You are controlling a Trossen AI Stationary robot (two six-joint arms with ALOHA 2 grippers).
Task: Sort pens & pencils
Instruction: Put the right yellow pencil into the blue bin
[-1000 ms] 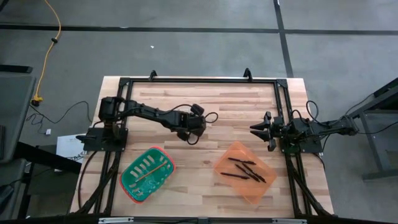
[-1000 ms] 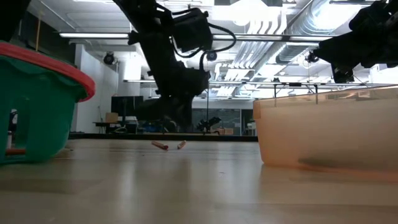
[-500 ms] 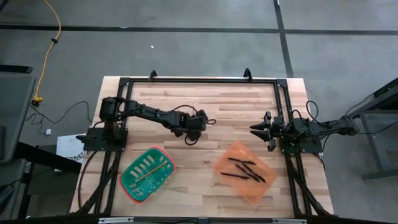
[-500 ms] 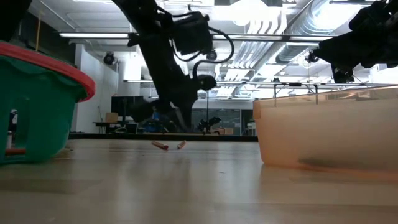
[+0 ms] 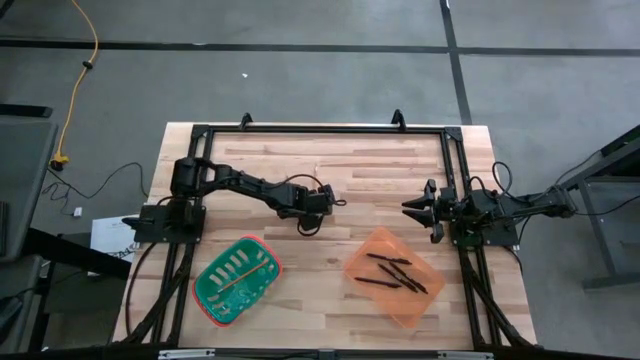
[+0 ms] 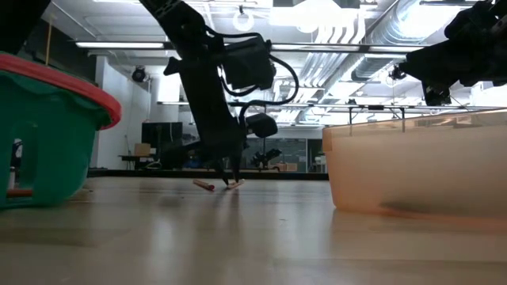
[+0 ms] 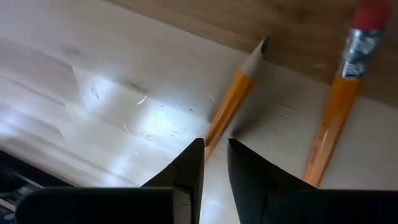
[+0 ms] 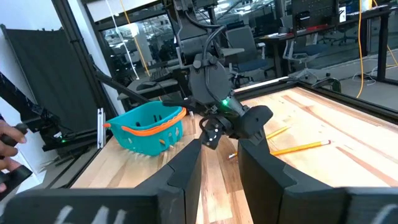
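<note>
Left gripper [image 7: 211,163] low at mid-table, tips down on the table [image 5: 380,170] over the near pencil [image 7: 233,102]; fingers [image 7: 186,171] stand a narrow gap apart with the pencil's shaft running into that gap, so whether it is gripped I cannot tell. Second pencil [image 7: 339,99], eraser end up in the wrist view, lies just beside, apart from the first. In the low view both pencil ends show right under the gripper [image 6: 230,178].

Right gripper [image 5: 415,208] waits at the right table edge, above the table, fingers partly apart, holding nothing.

Containers: green basket [image 5: 236,280] with a red rim at front left holds one pencil [image 5: 235,284] lying diagonally. Orange bin [image 5: 395,276] at front right holds the pens [image 5: 390,272], four black sticks crossing loosely.

Versus one second ago: left arm has folded in and dropped, the gripper going from hovering above the two pencils to touching down at them. The pencil at the gripper tips has shifted slightly; the other has not moved. Right arm unchanged. Basket and bin contents unchanged.
</note>
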